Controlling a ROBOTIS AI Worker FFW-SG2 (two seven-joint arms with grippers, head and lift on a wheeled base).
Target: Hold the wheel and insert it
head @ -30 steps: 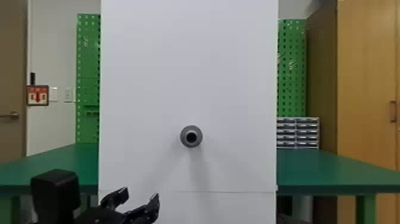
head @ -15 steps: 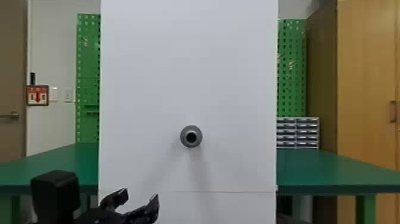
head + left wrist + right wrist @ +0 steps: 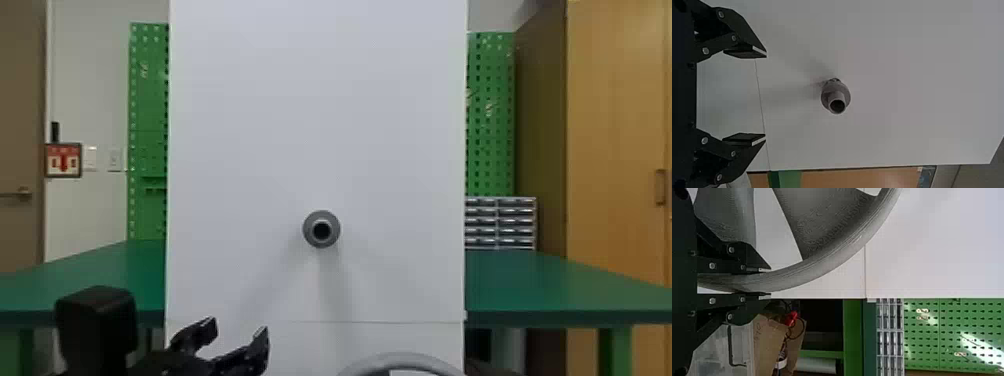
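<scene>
Extends back to green pegboard (image 3: 490,110), a wooden cabinet (image 3: 615,125) and a green table (image 3: 530,280), behind an upright white panel (image 3: 320,125). Presents on that panel a hollow grey stub (image 3: 309,230), judged to be the mounting point. Places the grey wheel (image 3: 402,357) low, below the stub and to its right, apart from it. Finds the right gripper (image 3: 768,282) clamped on the wheel's rim (image 3: 834,259), the left gripper (image 3: 239,325) at lower left of the stub with fingers apart and nothing between. Rates rotation in the grasp as chief hazard: with so short a length of rim pinched, likely to droop under the weight of the far side. Likely, once tilted, to meet the stub askew and jam. Liable, if raised too little or pushed forward too soon, to knock a spoke (image 3: 828,219) against the stub and work the rim loose. Open also to a clash with the left gripper when brought across. Calls for lifting, squaring to the panel, then aligning centre to stub before any push.
</scene>
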